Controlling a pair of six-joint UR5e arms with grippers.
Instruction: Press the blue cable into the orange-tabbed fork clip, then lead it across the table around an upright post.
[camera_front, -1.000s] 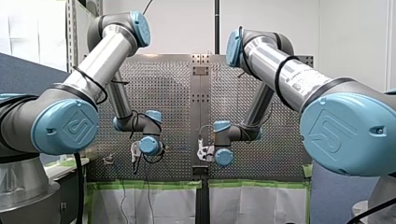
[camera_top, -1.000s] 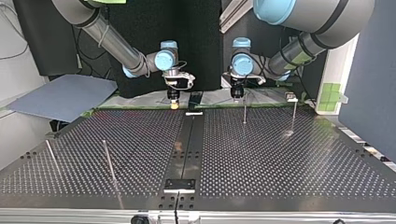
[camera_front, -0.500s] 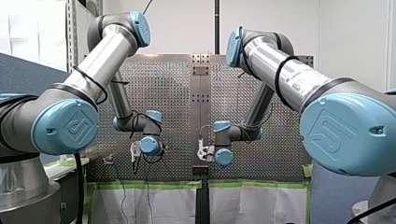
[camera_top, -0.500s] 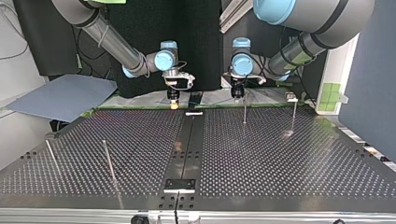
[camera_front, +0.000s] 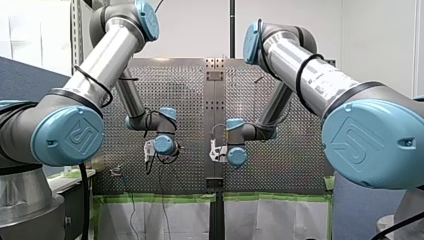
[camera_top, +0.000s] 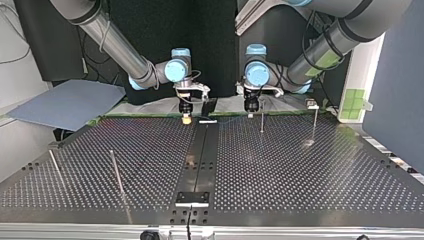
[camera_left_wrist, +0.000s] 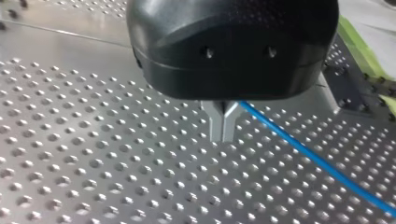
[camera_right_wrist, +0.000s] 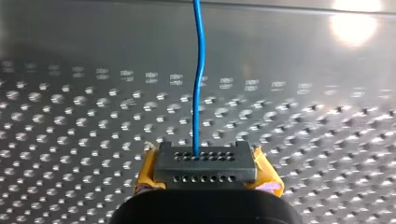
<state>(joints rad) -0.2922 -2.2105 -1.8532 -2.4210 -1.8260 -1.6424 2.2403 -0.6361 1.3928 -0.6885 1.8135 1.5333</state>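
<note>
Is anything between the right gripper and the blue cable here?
Yes, a dark block with holes. The cable runs straight into the block, which is clamped between the right gripper's yellow pads, with only the bare perforated table beneath it.

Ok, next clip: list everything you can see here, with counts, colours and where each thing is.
perforated table: one, silver metal, under both arms.
upright posts: four, thin metal; two at the top view's left, two at its right.
blue cable: one; runs out from both grippers over the table.
white bar: one, on the table's centre strip, near the arms.
sheet: one, grey-blue, beside the table at the top view's left.
green tape: strips along the table's edge by the arms.
arms: two, silver with light blue caps.
left gripper: black, metal fingers, shut on the cable.
right gripper: yellow pads, shut on a dark block with holes that the cable runs into.
</note>
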